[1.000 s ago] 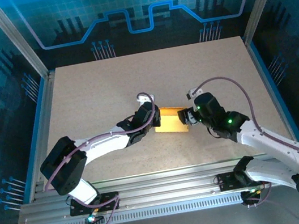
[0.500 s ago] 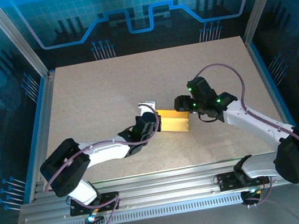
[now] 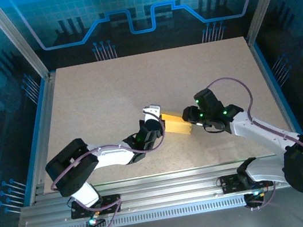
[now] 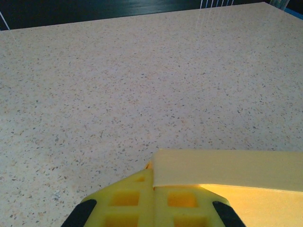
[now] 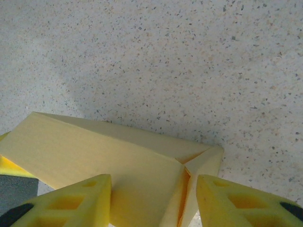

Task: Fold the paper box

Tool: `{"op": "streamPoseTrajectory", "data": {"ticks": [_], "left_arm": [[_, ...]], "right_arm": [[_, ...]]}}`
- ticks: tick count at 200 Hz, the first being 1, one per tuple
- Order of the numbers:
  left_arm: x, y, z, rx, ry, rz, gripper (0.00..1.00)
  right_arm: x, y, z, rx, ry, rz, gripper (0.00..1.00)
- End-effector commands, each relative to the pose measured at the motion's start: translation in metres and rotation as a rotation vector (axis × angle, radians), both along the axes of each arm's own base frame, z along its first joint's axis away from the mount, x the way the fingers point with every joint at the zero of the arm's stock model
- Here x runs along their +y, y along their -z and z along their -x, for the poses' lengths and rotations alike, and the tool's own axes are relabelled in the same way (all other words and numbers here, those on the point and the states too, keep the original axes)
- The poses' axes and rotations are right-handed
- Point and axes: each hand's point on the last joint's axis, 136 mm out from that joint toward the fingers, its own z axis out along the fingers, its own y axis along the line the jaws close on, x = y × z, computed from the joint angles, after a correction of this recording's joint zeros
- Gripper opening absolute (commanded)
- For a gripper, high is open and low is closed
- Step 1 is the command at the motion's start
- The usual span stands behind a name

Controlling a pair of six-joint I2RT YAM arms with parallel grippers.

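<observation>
The paper box (image 3: 175, 124), pale yellow card partly folded into a low wedge-like shell with an end flap standing open at its seam (image 5: 182, 189), is held up above the speckled tabletop (image 3: 107, 92) by the left gripper a little near of centre, between the two arms. The left gripper (image 4: 153, 189) is at the box's left end with its yellow fingers (image 4: 125, 201) pressed together, a card panel's edge meeting their seam. The right gripper (image 5: 152, 178) stands spread, its fingers (image 5: 236, 201) either side of the box's right end corner.
</observation>
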Motion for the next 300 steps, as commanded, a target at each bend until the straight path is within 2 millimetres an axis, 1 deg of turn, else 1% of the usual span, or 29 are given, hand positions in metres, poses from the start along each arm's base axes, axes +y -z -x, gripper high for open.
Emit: {"op": "streamPoseTrajectory", "data": {"ticks": [1,30,45,73,99,107,111,120,126,143,163,180,194,215,234,245,264,275,287,300], "left_arm": [[0.021,0.054,0.016,0.108,-0.003,-0.18,0.04],[0.021,0.053,0.019,0.109,0.007,-0.18,0.14],[0.018,0.053,0.022,0.12,0.035,-0.175,0.26],[0.018,0.051,0.029,0.145,0.072,-0.184,0.42],[0.02,0.045,0.034,0.139,0.096,-0.18,0.52],[0.018,0.043,0.036,0.141,0.115,-0.179,0.54],[0.017,0.042,0.037,0.142,0.126,-0.175,0.58],[0.013,0.041,0.04,0.147,0.155,-0.167,0.6],[0.011,0.04,0.042,0.151,0.171,-0.16,0.64],[0.006,0.037,0.045,0.162,0.204,-0.137,0.67],[0.004,0.036,0.047,0.168,0.224,-0.111,0.68],[0.001,0.038,0.051,0.175,0.265,-0.082,0.69],[-0.001,0.039,0.054,0.19,0.304,-0.054,0.71],[-0.001,0.039,0.057,0.163,0.352,-0.038,0.75],[0.004,0.041,0.057,0.141,0.358,-0.032,0.75],[0.003,0.041,0.058,0.129,0.377,-0.041,0.79],[0.004,0.042,0.058,0.121,0.385,-0.05,0.8],[0.003,0.041,0.058,0.114,0.392,-0.049,0.87],[-0.001,0.037,0.06,0.096,0.414,-0.037,0.98],[-0.003,0.034,0.062,0.063,0.439,-0.022,0.99]], "right_arm": [[-0.017,0.03,0.02,0.105,0.04,0.054,0.48],[-0.016,0.032,0.02,0.109,0.036,0.052,0.48],[-0.015,0.031,0.018,0.106,0.033,0.054,0.48],[-0.016,0.031,0.017,0.104,0.039,0.061,0.48],[-0.017,0.034,0.018,0.109,0.043,0.068,0.48],[-0.017,0.035,0.019,0.109,0.043,0.068,0.48],[-0.018,0.035,0.019,0.11,0.046,0.069,0.48],[-0.018,0.037,0.019,0.113,0.045,0.071,0.48],[-0.018,0.037,0.018,0.112,0.046,0.072,0.48],[-0.018,0.04,0.018,0.117,0.047,0.076,0.47],[-0.018,0.044,0.019,0.122,0.047,0.088,0.47],[-0.019,0.05,0.02,0.132,0.05,0.096,0.47],[-0.019,0.052,0.02,0.136,0.052,0.102,0.47],[-0.02,0.055,0.02,0.139,0.054,0.111,0.46],[-0.02,0.057,0.02,0.142,0.055,0.115,0.46],[-0.02,0.058,0.02,0.145,0.056,0.116,0.46],[-0.02,0.059,0.02,0.145,0.056,0.119,0.46],[-0.021,0.06,0.02,0.142,0.056,0.123,0.46],[-0.022,0.062,0.021,0.141,0.06,0.128,0.45],[-0.023,0.065,0.022,0.14,0.067,0.131,0.44]]}}
